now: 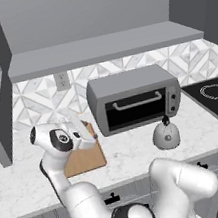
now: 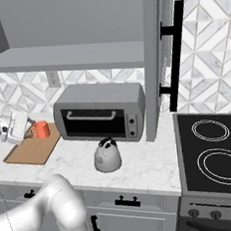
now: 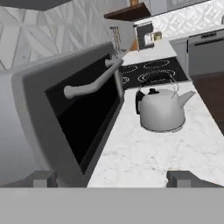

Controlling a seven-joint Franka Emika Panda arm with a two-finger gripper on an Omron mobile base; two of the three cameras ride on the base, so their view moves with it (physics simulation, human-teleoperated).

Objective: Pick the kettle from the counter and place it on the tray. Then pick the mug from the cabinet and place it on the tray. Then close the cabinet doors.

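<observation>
Orange mug sits on the tray left of the toaster oven; fingers spread empty, so approach the kettle handle from above.

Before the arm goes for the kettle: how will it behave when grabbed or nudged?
The kettle looks like rigid metal with a squat, wide base flat on the counter, so a nudge would probably slide it rather than tip it. Its smooth dome likely slips in a pinch; the black top handle seems the safer grip. Hung from that handle it may swing, spout side down.
</observation>
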